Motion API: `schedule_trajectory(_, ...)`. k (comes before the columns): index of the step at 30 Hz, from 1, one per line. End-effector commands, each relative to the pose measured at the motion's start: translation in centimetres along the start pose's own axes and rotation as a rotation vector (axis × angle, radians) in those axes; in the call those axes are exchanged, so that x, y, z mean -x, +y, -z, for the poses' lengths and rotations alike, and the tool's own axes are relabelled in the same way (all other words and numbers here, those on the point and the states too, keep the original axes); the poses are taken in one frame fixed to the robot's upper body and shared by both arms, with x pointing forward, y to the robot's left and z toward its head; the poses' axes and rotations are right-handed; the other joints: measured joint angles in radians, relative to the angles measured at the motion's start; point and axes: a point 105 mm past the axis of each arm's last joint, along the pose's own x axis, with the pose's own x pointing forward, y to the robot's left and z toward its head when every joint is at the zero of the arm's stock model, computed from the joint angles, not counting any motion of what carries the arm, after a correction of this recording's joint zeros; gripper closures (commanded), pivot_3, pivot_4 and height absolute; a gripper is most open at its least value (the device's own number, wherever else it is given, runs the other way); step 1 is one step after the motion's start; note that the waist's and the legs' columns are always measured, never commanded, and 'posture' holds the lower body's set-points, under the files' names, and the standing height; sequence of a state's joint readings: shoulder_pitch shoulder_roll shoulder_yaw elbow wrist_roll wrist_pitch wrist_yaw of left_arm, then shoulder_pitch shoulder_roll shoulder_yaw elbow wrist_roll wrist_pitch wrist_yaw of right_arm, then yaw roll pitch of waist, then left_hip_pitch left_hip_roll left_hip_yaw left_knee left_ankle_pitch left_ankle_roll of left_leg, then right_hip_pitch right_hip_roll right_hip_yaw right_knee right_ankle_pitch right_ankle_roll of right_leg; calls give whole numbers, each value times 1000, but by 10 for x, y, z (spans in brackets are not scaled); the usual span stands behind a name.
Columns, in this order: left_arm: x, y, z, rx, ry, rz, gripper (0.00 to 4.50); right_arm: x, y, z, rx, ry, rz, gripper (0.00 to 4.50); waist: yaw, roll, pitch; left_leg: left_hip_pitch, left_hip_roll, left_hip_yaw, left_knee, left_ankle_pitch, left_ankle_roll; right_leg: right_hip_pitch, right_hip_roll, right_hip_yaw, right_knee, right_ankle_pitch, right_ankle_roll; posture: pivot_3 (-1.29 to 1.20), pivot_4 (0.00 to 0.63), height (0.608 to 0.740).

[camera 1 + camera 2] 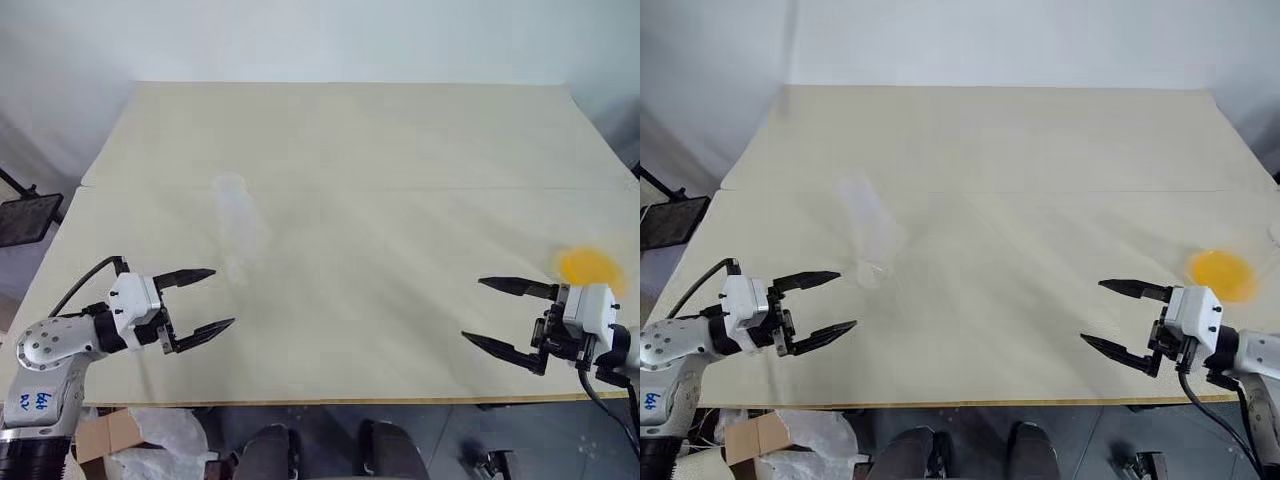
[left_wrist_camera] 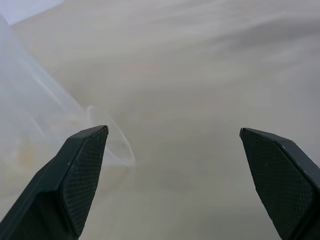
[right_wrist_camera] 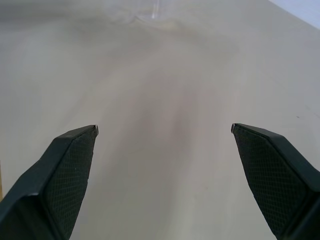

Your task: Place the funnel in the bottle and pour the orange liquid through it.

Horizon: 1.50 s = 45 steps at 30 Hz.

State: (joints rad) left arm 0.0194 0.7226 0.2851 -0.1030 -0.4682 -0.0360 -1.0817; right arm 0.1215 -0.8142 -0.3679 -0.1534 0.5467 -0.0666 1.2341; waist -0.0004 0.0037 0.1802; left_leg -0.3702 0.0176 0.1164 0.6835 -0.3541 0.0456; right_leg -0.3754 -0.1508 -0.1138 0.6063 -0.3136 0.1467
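Nothing of the task is in hand yet: both arms hang over the near edge of the pale table (image 1: 330,130), one at each side, and neither holds anything. The left gripper (image 1: 205,298) stands with its two black fingers spread wide and empty, aimed in toward the middle of the table; the right gripper (image 1: 492,314) mirrors it from the other side, equally wide and equally empty. The clear bottle (image 1: 867,235) is a faint, nearly colourless shape on the left half of the table, just beyond the left gripper and slightly to its right; its outline is hard to trace against the tabletop. In the left wrist view a curved clear rim, perhaps the funnel (image 2: 117,145), lies close by the gripper's own fingertip, beside a larger clear wall, though which vessel that wall belongs to cannot be told. The orange liquid (image 1: 1220,270) shows as a bright pool near the right edge, just beyond the right gripper; the vessel around it is too transparent to make out. As a judgement, the opening step is fetching the funnel and seating it in the bottle's neck, which falls to the left arm. That calls for a slow, careful approach, since clear plastic gives little to aim at and a nudge could tip the bottle.
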Motion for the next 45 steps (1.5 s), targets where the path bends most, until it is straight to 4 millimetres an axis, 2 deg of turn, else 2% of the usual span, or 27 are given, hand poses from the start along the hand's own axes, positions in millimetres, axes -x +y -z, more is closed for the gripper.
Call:
schedule_trajectory(1, 3, 2, -10, -42, -30, -46, 0, 2, -7, -9, 44, -20, 31, 23, 0, 0, 0, 0, 0, 0, 0, 0, 0, 0, 0, 0, 0, 0, 0, 0, 150, 740)
schedule_trajectory(4, 3, -8, -7, 51, -35, -15, 0, -7, -10, -15, 22, -71, 61, 23, -1, 0, 0, 0, 0, 0, 0, 0, 0, 0, 0, 0, 0, 0, 0, 0, 150, 740)
schedule_trajectory(7, 12, -3, -4, 96, -66, -117, 0, -20, -14, -26, 3, -138, 90, 23, -1, 0, 0, 0, 0, 0, 0, 0, 0, 0, 0, 0, 0, 0, 0, 0, 150, 740)
schedule_trajectory(9, 24, 5, 4, 124, -73, -242, 0, -30, -17, -35, -16, -193, 113, 23, -4, 0, 0, 0, 1, 0, 0, 0, 0, 0, 0, 0, 0, 0, 0, 0, 150, 740)
schedule_trajectory(10, 37, 9, 11, 174, -83, -339, 0, -42, -17, -41, -25, -229, 113, 23, -4, 0, 0, 0, 1, 0, 0, 0, 0, 0, 0, 0, 0, 0, 0, 0, 150, 740)
schedule_trajectory(15, 83, 2, 45, 296, -26, -610, 0, -76, -21, -58, -25, -314, 115, 23, -12, 0, 0, 0, 2, -1, 0, -1, -1, -1, 0, -1, 1, 0, 0, 0, 150, 740)
schedule_trajectory(18, 92, -2, 48, 333, -35, -661, 0, -86, -20, -61, -39, -338, 108, 23, 1, -2, 0, 0, 1, -1, 0, -1, -1, -1, -1, -1, 1, 0, 0, 0, 150, 740)
schedule_trajectory(21, 80, 4, 35, 290, -77, -645, 0, -87, -18, -58, -41, -332, 100, 23, 18, -2, 0, -1, -2, -4, 0, -1, 0, -1, -4, -2, 2, 0, 0, 0, 150, 740)
schedule_trajectory(26, 40, 32, -1, 221, -177, -534, 0, -79, -18, -48, -41, -290, 99, 23, 22, -2, 0, -1, -3, -4, 0, 0, 0, 0, -7, -3, 3, 0, 0, 0, 150, 740)
schedule_trajectory(29, 14, 53, -15, 202, -190, -490, 0, -77, -16, -44, -45, -275, 104, 23, 20, -2, -1, -1, -3, -4, 0, 0, 0, 0, -5, -5, 4, 0, 0, 0, 150, 740)
schedule_trajectory(31, 2, 67, -15, 211, -169, -494, 0, -77, -14, -43, -46, -273, 106, 23, 21, -2, -1, 0, -3, -3, 0, 0, 0, 0, -4, -5, 5, 0, 0, 0, 150, 740)
schedule_trajectory(33, -12, 76, -26, 218, -206, -459, 0, -77, -12, -43, -46, -273, 111, 23, 17, -2, -1, -1, -3, -3, 0, 0, 0, 0, -3, -5, 4, 0, 0, 0, 150, 740)
schedule_trajectory(38, -46, 90, -40, 190, -204, -389, 0, -78, -12, -46, -47, -285, 139, 23, 4, -3, 0, -1, -2, -2, 0, 0, 0, -1, 0, -5, 4, 0, 0, 0, 150, 740)
schedule_trajectory(45, -78, 111, -51, 175, -215, -385, 0, -83, -10, -48, -45, -301, 156, 23, 2, -3, 0, -1, -2, -2, 1, 0, -1, -1, 0, -5, 4, 0, 0, 0, 150, 740)
